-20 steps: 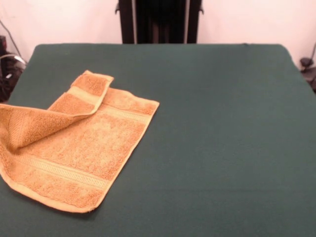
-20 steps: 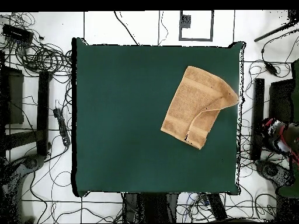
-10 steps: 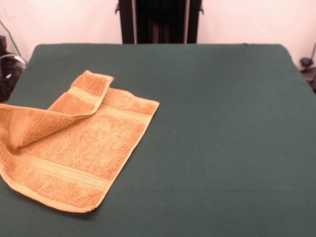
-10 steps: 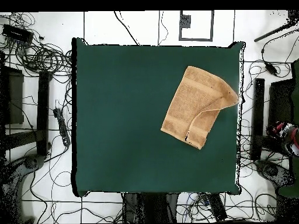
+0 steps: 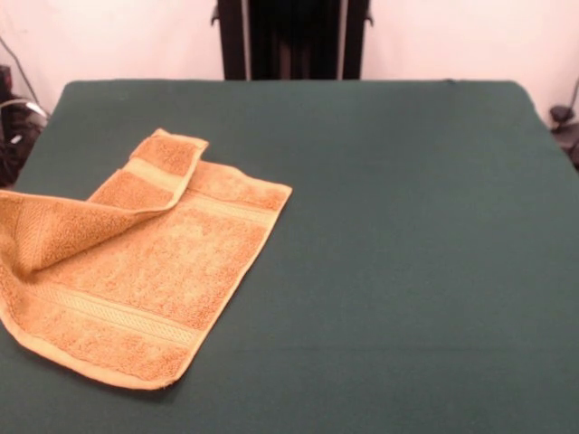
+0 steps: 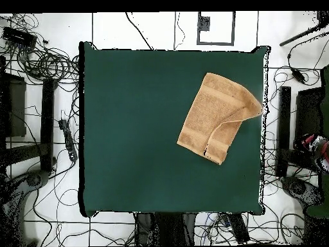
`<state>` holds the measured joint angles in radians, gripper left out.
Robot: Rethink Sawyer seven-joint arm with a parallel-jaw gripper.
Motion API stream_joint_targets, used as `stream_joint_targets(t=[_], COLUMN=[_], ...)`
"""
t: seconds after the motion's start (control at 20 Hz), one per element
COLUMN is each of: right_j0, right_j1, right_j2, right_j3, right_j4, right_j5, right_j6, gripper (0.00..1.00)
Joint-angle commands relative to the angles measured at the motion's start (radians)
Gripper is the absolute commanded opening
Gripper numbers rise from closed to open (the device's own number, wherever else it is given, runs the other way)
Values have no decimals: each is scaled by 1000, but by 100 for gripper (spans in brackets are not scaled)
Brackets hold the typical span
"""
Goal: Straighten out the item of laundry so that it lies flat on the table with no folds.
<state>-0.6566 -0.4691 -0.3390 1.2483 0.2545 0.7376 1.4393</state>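
The golden-orange towel (image 5: 149, 271) lies on the dark green table (image 5: 407, 235) at the left of the front view, reaching the table's left edge. One corner is folded over the towel's middle, and the fold stands up a little as a ridge. Paler woven bands run near both ends. In the overhead view the towel (image 6: 212, 116) lies at the table's (image 6: 135, 128) right side, its folded corner toward the right edge. No tag shows. The gripper shows only at the overhead view's right edge.
The robot's black pedestal (image 5: 291, 38) stands behind the table's far edge. Cables and stands (image 6: 38, 96) lie on the floor around the table. The gripper (image 6: 316, 149) shows at the overhead view's right edge, off the table.
The towel has not moved. The gripper at the overhead view's right edge has shifted slightly.
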Motion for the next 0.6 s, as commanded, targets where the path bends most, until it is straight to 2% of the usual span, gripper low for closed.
stream_joint_targets(t=[0.05,0.6], right_j0=[46,70], right_j1=[3,0], right_j2=[85,128], right_j3=[99,121], right_j4=[25,52], right_j5=[55,19], right_j6=[213,215], gripper=[100,100])
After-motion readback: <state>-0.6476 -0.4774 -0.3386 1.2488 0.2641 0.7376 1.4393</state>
